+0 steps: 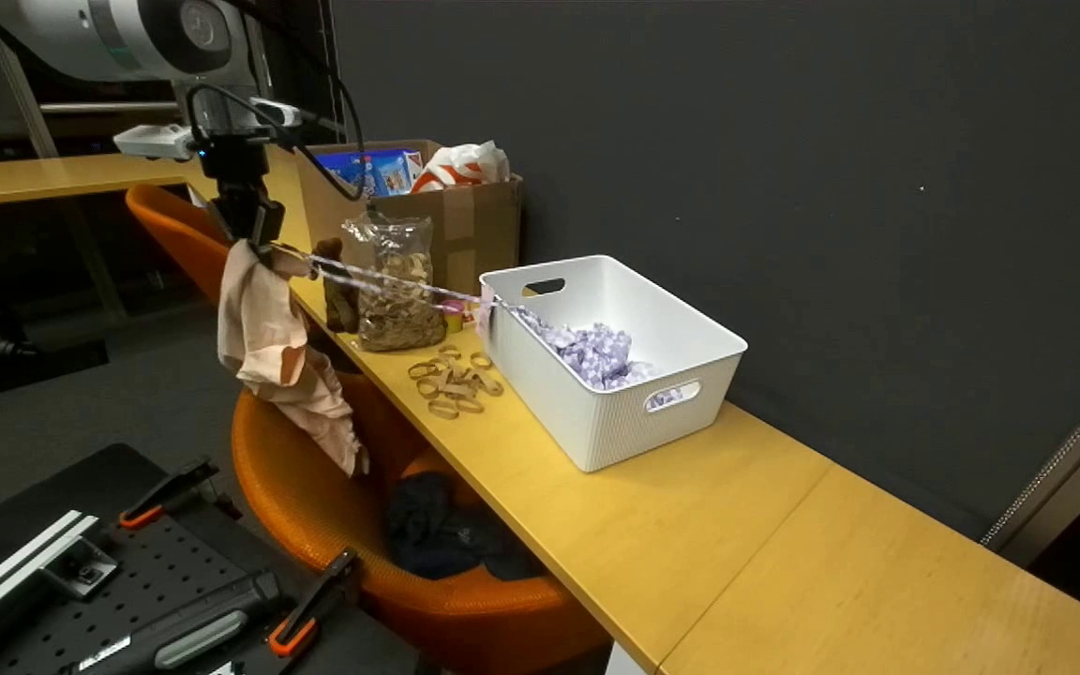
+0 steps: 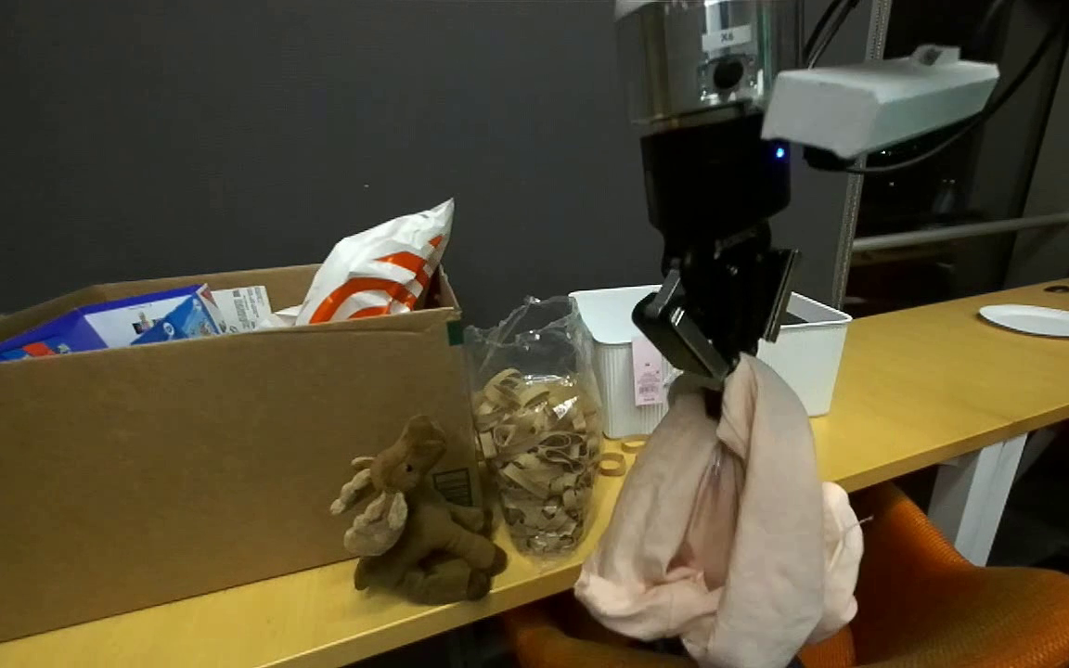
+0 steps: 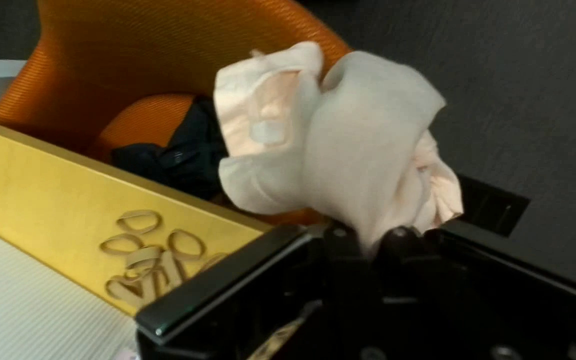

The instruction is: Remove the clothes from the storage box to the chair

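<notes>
My gripper (image 1: 254, 239) is shut on a pale pink garment (image 1: 263, 328), which hangs below the jaws; the wrist view shows the garment (image 3: 363, 140) pinched between the fingertips (image 3: 368, 242). In an exterior view, a thin purple-white strap (image 1: 409, 286) stretches from the jaws to the storage box. The white storage box (image 1: 615, 431) stands on the table and holds a purple patterned garment (image 1: 592, 354). The orange chair (image 1: 277, 469) is beside the table, below the gripper. Dark clothing (image 1: 451, 530) lies on its seat. The pink garment hangs in front of the chair's back.
A cardboard box (image 2: 200, 482) with packages stands on the table. A clear bag of tan loops (image 2: 534, 473) and a brown plush toy (image 2: 423, 529) stand by it. Loose tan loops (image 1: 451, 384) lie near the storage box. A white plate (image 2: 1049, 321) lies farther along.
</notes>
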